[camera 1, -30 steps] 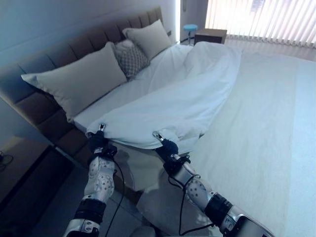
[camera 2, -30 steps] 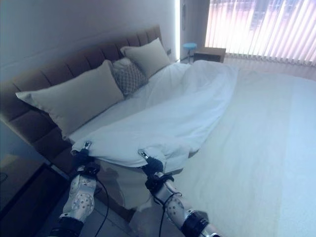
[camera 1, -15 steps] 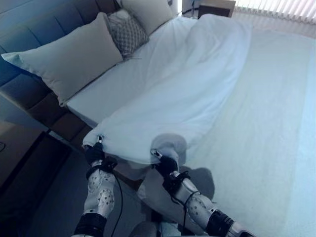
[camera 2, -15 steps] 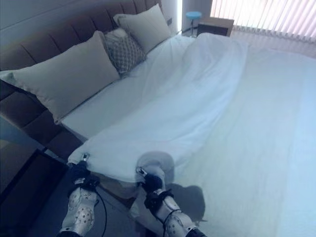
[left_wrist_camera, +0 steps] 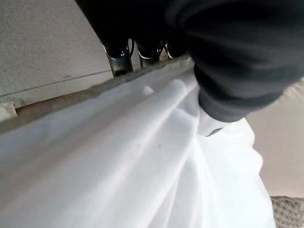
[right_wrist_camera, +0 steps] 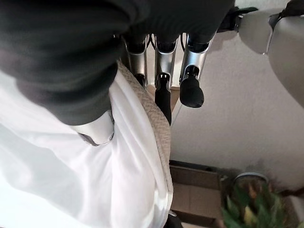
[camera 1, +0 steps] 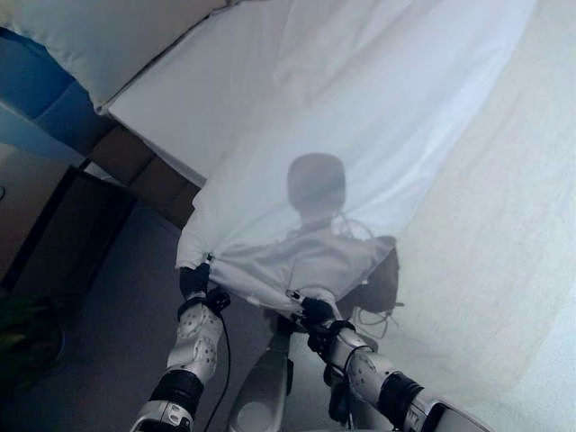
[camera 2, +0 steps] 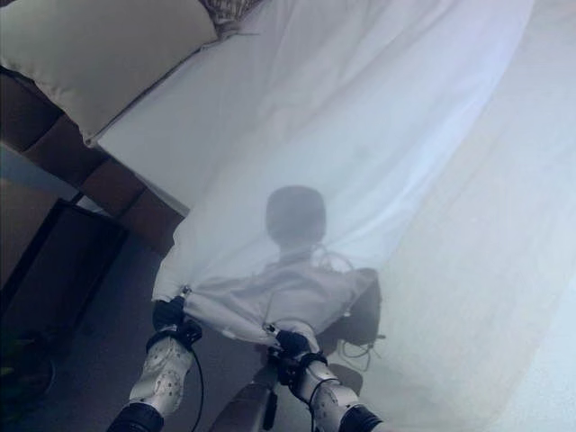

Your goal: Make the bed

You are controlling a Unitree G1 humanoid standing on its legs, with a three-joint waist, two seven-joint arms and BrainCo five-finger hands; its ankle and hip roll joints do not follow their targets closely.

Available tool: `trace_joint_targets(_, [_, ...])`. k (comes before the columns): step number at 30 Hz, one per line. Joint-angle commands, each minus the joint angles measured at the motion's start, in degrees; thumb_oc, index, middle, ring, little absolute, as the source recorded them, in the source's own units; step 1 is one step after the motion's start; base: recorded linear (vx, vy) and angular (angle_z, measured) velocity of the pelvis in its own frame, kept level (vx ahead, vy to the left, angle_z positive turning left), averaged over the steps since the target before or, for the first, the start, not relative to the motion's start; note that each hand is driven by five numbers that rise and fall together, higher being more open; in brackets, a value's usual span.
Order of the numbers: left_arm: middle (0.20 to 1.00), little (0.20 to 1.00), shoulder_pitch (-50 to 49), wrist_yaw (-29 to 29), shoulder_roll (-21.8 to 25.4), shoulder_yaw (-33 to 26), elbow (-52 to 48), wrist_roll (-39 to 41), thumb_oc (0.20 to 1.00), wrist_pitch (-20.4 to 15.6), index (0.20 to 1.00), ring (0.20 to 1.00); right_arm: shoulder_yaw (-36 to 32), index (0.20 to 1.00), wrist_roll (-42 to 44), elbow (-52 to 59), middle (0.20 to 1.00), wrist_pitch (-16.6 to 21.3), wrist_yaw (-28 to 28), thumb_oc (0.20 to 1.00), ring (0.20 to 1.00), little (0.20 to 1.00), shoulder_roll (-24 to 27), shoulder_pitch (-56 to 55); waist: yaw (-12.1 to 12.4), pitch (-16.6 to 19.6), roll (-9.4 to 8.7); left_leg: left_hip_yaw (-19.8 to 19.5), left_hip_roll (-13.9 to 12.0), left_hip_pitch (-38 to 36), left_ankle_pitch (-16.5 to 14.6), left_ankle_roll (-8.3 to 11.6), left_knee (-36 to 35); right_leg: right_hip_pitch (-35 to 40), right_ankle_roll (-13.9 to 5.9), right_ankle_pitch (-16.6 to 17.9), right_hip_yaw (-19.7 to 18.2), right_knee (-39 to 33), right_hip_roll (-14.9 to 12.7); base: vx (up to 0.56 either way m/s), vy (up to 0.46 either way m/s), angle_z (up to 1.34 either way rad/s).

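A: Where is the thin white bed sheet (camera 1: pixel 360 135) at this moment?

B: It lies spread over the pale mattress of the bed (camera 1: pixel 504 225), slanting from the upper part of the head views down to the robot. Its near edge is lifted off the bed, hanging between the two hands just past the brown padded bed frame (camera 1: pixel 144 171).

A: What is the left robot hand (camera 1: pixel 193 281) doing?

B: It is closed around the sheet's near corner, out over the dark floor beside the bed. In its wrist view the silver fingers (left_wrist_camera: pixel 118 59) curl over the bunched white folds.

A: And the right robot hand (camera 1: pixel 316 312)?

B: It is clamped on the same edge, a little farther along and nearer the mattress. Its wrist view shows the fingers (right_wrist_camera: pixel 164 71) wrapped over white cloth with a woven beige strip along it.

A: Anything else nearby?

B: A large cream pillow (camera 2: pixel 99 45) rests at the head of the bed, with a patterned grey cushion (camera 2: pixel 225 7) touching it.
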State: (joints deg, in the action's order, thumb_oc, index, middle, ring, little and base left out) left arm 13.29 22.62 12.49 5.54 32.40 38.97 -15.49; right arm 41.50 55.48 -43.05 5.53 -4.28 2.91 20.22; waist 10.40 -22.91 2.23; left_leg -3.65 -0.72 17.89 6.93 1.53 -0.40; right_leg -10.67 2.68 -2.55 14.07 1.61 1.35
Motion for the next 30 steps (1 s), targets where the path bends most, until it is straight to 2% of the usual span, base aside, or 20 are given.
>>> trace_joint_targets(1, [0.200,0.200,0.72,6.28,9.61,-5.26,2.95,-2.21,0.200,-2.75,0.200,0.200,3.90,0.200,-4.10,-0.84,0.200,-0.23,-0.75,0.200,0.200,0.200,-4.42,-2.64,2.02,-1.52,-2.15,0.00,3.27,0.85,-0.27,0.31,-1.29,-2.89,-7.34,4.47,-2.27,-1.06,-3.56,0.00,0.000,0.00])
trace_joint_targets(7, [0.200,0.200,3.35,8.62,10.47,-3.99,7.33,-5.14,0.200,-1.13,0.200,0.200,5.23,0.200,-6.34,-4.22,0.200,-0.58,-1.85,0.200,0.200,0.200,-5.45,-1.49,1.83,-2.94,-1.65,0.10,3.53,2.02,-0.76,0.21,-0.21,-3.52,-7.50,4.65,-1.83,-0.82,-3.95,0.00,0.014,0.06])
trace_joint_targets(8, [0.200,0.200,4.40,9.38,10.92,-3.32,9.69,-6.31,0.200,0.19,0.200,0.200,5.30,1.000,-8.14,-5.92,1.000,-0.87,-2.62,1.000,1.000,1.000,-5.76,-0.50,1.67,-3.19,-1.45,0.30,3.56,2.11,-0.84,0.24,-0.04,-3.59,-7.54,4.68,-1.85,-0.84,-3.98,0.00,0.022,0.04])
trace_joint_targets(9, [0.526,0.526,5.22,9.63,11.39,-2.57,12.05,-7.61,0.526,1.67,0.526,0.526,5.41,1.000,-9.87,-7.07,1.000,-1.04,-3.43,1.000,1.000,1.000,-5.80,0.22,1.52,-3.25,-1.38,0.46,3.52,2.17,-0.86,0.26,0.12,-3.59,-7.58,4.72,-1.83,-0.87,-4.03,0.00,0.000,0.00])
trace_joint_targets(10, [1.000,1.000,6.23,9.97,11.94,-1.78,14.02,-9.95,1.000,3.50,1.000,1.000,5.44,1.000,-11.18,-7.81,1.000,-1.35,-3.90,1.000,1.000,1.000,-5.70,1.00,1.38,-3.41,-1.26,0.59,3.55,2.13,-0.84,0.30,0.18,-3.59,-7.56,4.77,-1.93,-0.88,-4.02,0.00,0.000,0.00])
trace_joint_targets(13, [1.000,1.000,6.97,10.64,13.33,-0.22,17.00,-17.08,1.000,7.48,1.000,1.000,4.11,1.000,-14.25,-9.42,1.000,-1.73,-4.68,1.000,1.000,1.000,-5.21,1.90,0.76,-3.46,-0.75,1.25,3.46,1.77,-0.63,0.55,-0.02,-3.51,-7.65,4.86,-1.84,-0.81,-4.12,0.00,0.000,0.00])
trace_joint_targets(17, [1.000,1.000,6.07,9.94,13.98,0.22,20.32,-20.32,1.000,9.73,1.000,1.000,0.83,1.000,-17.32,-10.46,1.000,-1.80,-6.47,1.000,1.000,1.000,-3.17,1.51,-0.24,-3.20,-0.15,2.01,3.33,1.03,-0.40,0.72,-0.66,-3.30,-7.76,4.70,-1.93,-0.69,-4.18,0.00,0.000,0.00])
trace_joint_targets(22, [1.000,1.000,2.29,6.74,12.05,-2.92,26.03,-15.95,1.000,10.39,1.000,1.000,-6.75,1.000,-21.10,-10.74,1.000,-2.92,-7.97,1.000,1.000,1.000,0.95,-2.34,-2.94,-2.51,1.77,3.58,2.97,-0.98,-0.34,0.64,-1.76,-3.23,-7.62,3.73,-3.00,0.68,-4.09,-0.01,0.032,-0.03])
trace_joint_targets(30, [1.000,1.000,-1.69,4.61,10.19,-6.29,28.34,-12.47,1.000,10.54,1.000,1.000,-13.62,1.000,-19.39,-10.22,1.000,-3.46,-8.05,1.000,1.000,1.000,4.92,-7.85,-5.89,-1.58,3.73,4.90,2.56,-3.66,0.21,0.96,-3.28,-2.39,-7.17,2.57,-3.82,1.51,-3.77,0.00,0.003,-0.16])
